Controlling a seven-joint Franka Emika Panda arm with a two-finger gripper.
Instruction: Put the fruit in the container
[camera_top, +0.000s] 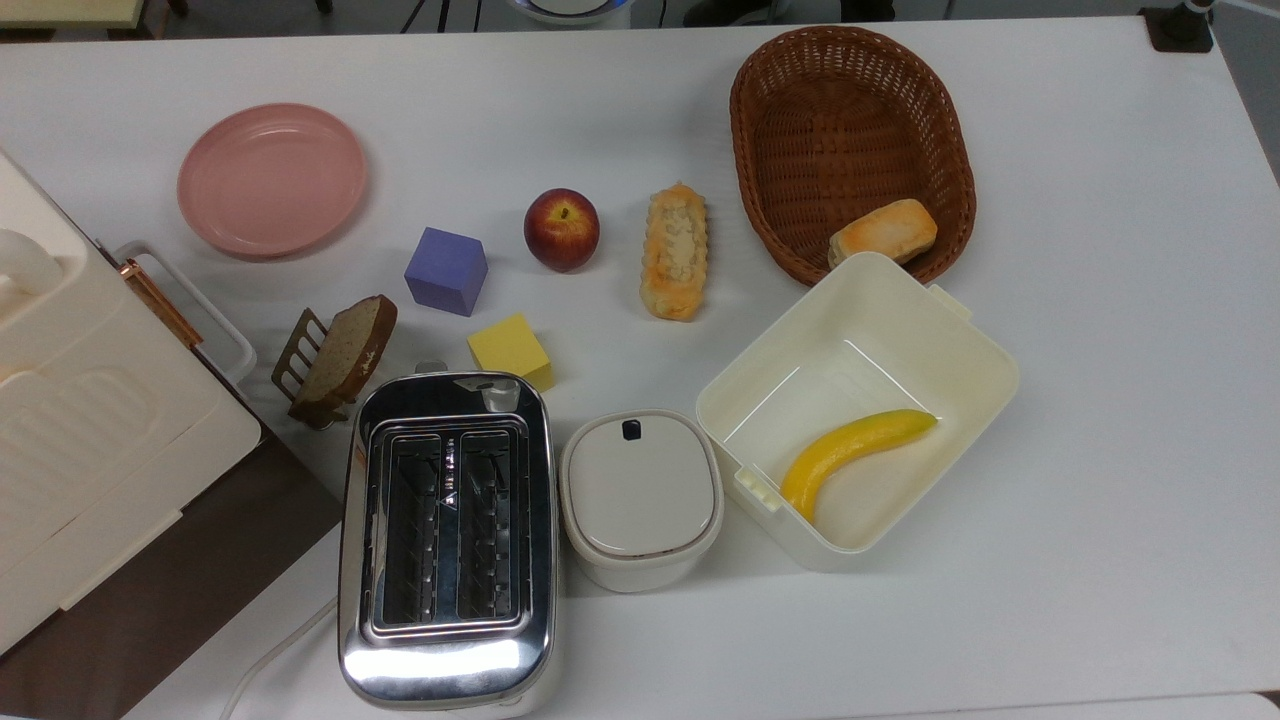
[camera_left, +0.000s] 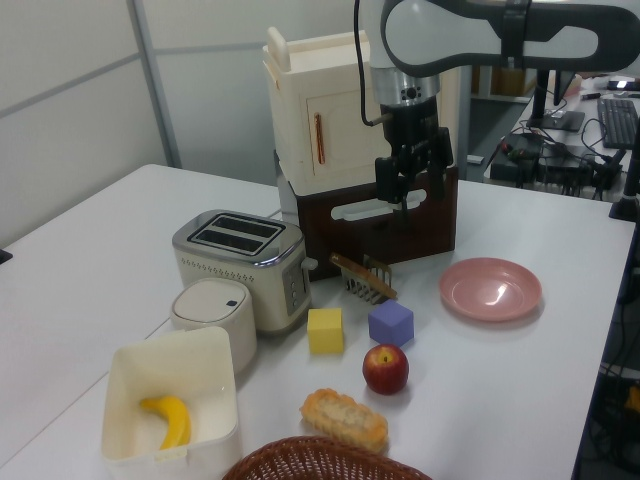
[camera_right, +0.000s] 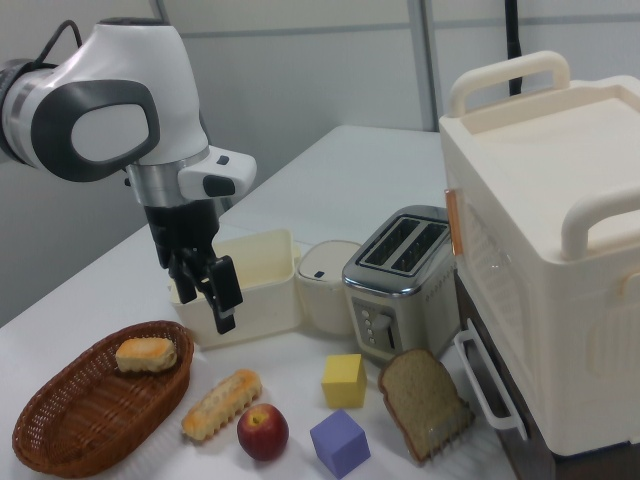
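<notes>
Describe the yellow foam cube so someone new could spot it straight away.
Find the shiny chrome two-slot toaster. In the top view, the yellow foam cube sits just above its upper right corner. The neighbouring purple foam cube is similar in shape; only this one is yellow.
</notes>
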